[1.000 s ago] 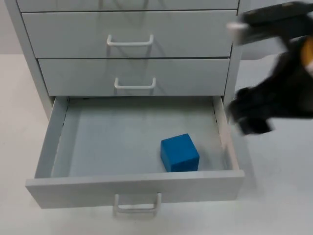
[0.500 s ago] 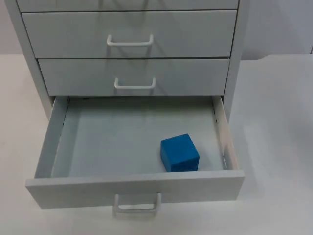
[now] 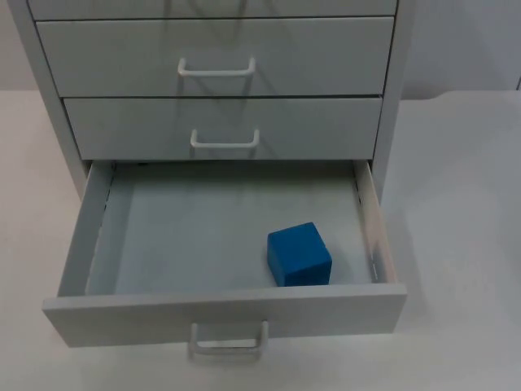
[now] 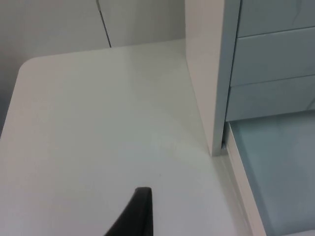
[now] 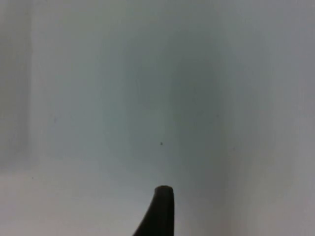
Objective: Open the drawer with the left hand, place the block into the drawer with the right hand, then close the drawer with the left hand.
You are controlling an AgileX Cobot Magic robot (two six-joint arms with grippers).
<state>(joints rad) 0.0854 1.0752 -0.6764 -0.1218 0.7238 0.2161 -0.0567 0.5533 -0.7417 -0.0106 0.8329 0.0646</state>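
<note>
We see the right arm has gone from the top view since a second ago. The drawer [image 3: 89,236] stands pulled open with the blue block [image 3: 299,253] inside, near its front right. We cannot tell either gripper's opening.

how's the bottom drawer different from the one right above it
The bottom drawer is pulled out, its inside showing; the drawer above is shut flush with the cabinet. The bottom drawer holds a blue block near its front right; nothing of the upper one's inside shows. Both are pale grey with a white bar handle.
</note>
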